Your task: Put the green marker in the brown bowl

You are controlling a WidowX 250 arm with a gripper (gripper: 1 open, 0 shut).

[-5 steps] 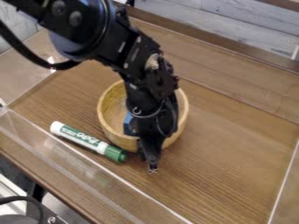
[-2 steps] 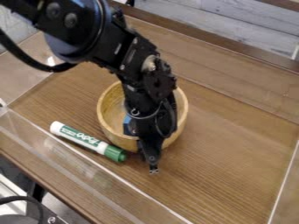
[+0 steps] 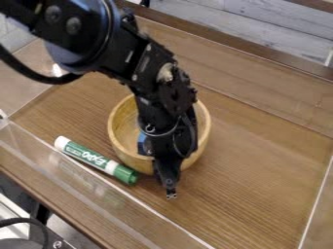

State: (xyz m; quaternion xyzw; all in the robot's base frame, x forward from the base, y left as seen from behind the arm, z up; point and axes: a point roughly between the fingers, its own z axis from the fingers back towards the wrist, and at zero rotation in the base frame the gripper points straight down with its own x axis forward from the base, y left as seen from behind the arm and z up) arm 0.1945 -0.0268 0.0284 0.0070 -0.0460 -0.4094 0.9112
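Observation:
The green marker (image 3: 95,160) lies flat on the wooden table near the front left, its dark green cap pointing right. Just behind it stands the brown bowl (image 3: 124,122), round and light tan, partly covered by my black arm. My gripper (image 3: 170,186) points down at the table in front of the bowl's right side, a little right of the marker's cap end. Its fingers look close together and nothing shows between them. The marker is not touched by the gripper.
The wooden table (image 3: 260,165) has a raised clear rim (image 3: 26,146) along its front left. A pale plank wall runs along the back. Bare table surface lies to the right of the bowl.
The gripper has shifted slightly down and forward toward the table in front of the bowl. The marker's cap end and the bowl have shifted slightly forward.

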